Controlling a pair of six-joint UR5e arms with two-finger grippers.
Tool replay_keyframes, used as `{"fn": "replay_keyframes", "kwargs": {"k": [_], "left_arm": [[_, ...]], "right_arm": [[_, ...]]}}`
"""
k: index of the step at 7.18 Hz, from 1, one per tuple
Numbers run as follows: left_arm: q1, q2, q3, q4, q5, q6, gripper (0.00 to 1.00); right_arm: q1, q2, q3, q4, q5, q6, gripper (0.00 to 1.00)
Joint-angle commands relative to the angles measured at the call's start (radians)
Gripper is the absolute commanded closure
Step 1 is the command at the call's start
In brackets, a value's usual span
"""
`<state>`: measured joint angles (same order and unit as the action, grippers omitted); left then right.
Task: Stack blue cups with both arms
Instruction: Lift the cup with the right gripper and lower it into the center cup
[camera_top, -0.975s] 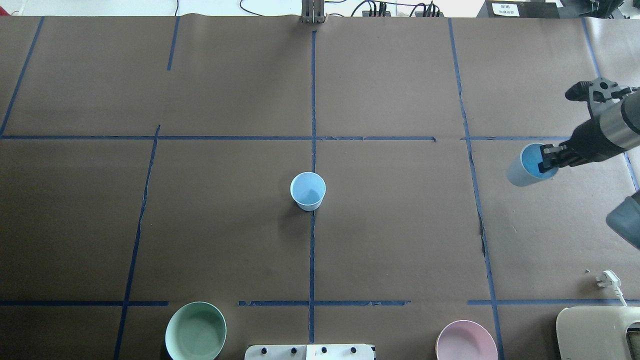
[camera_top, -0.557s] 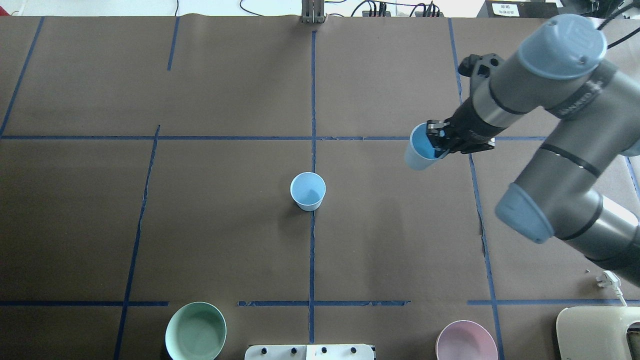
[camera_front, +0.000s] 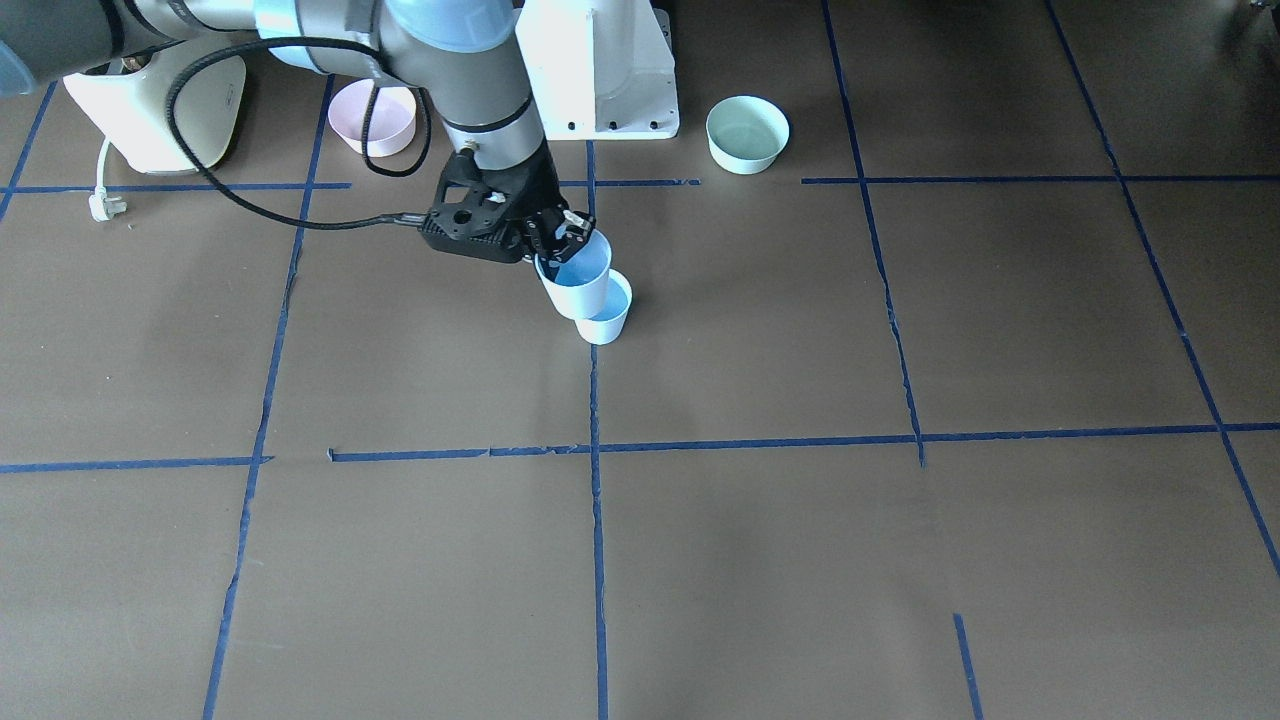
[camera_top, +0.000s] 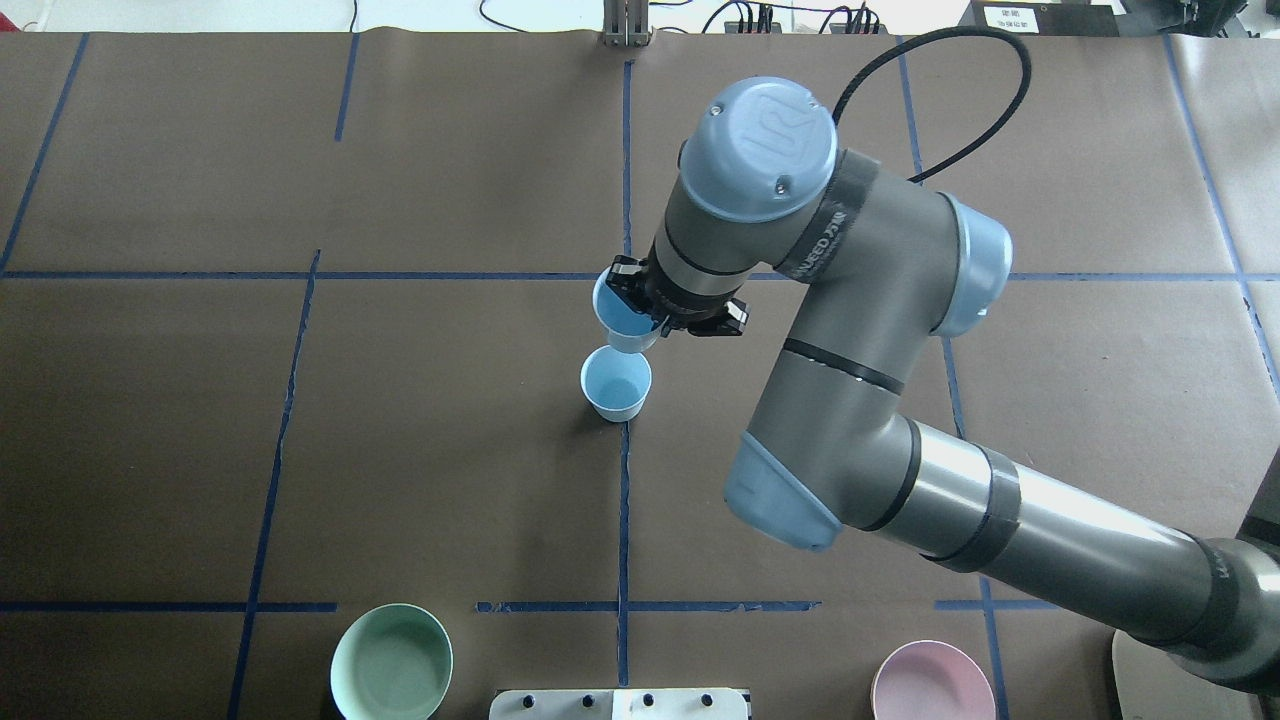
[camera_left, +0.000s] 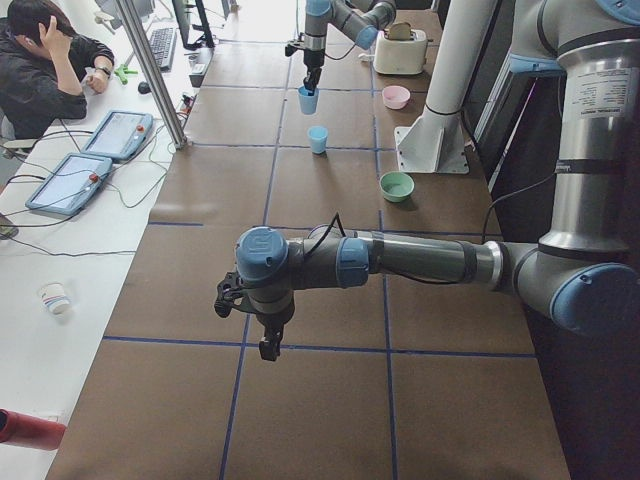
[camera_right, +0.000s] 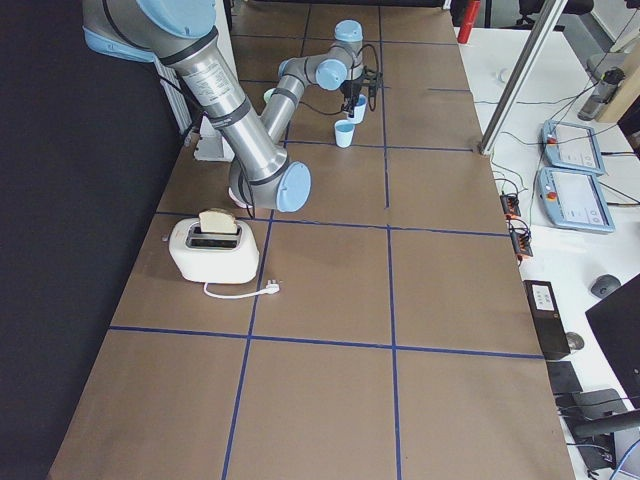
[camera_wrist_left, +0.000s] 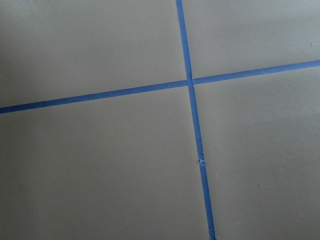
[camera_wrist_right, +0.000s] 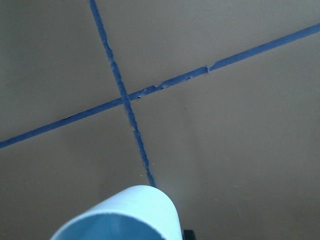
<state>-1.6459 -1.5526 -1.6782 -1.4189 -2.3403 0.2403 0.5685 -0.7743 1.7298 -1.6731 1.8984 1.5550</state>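
**Right hand holds one blue cup raised beside the other**

In the exterior left view the left arm (camera_left: 400, 262) is nearest, across the middle of the frame. The left hand (camera_left: 268, 345) hangs high over the brown worktop (camera_top: 180, 450). Whether it is released or clenched I cannot tell.

Further in, the mint-green bowl (camera_top: 391, 662) sits at the bottom edge of the overhead view, and the pink bowl (camera_top: 932, 685) at the bottom right.

At the centre of the overhead view, the standing cup (camera_top: 616, 382) is upright on a blue tape line, and nothing touches it.

Just above it in that frame is the held cup (camera_top: 620, 322), tilted and raised off the worktop. It is not inside the standing cup. The right hand (camera_top: 643, 307) is clenched on its rim, and the right arm (camera_top: 860, 330) reaches in from the lower right.

At the far end in the exterior left view stands a white toaster (camera_left: 400, 48).
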Motion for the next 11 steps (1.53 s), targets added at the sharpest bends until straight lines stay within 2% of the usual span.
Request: {"fn": "replay_keyframes", "kwargs": {"k": [1,4,5,6,9,11], "left_arm": [[0.0,0.014,-0.003,0.0,-0.001,0.0,0.0],[0.0,0.017,-0.002,0.0,-0.001,0.0,0.0],[0.0,0.017,-0.001,0.0,-0.001,0.0,0.0],[0.0,0.017,-0.001,0.0,-0.001,0.0,0.0],[0.0,0.017,-0.003,0.0,-0.001,0.0,0.0],[0.0,0.019,0.005,0.0,-0.001,0.0,0.0]], "right_arm": [[-0.03,0.017,-0.032,-0.023,-0.041,0.019,0.99],[-0.047,0.016,-0.027,-0.046,-0.041,0.019,0.95],[-0.058,0.02,-0.029,-0.046,-0.039,0.019,0.53],[-0.073,0.007,-0.024,-0.045,-0.067,0.019,0.01],[-0.084,0.004,-0.004,-0.045,-0.073,0.014,0.0],[-0.044,-0.06,0.063,-0.043,-0.042,-0.05,0.0]]}}
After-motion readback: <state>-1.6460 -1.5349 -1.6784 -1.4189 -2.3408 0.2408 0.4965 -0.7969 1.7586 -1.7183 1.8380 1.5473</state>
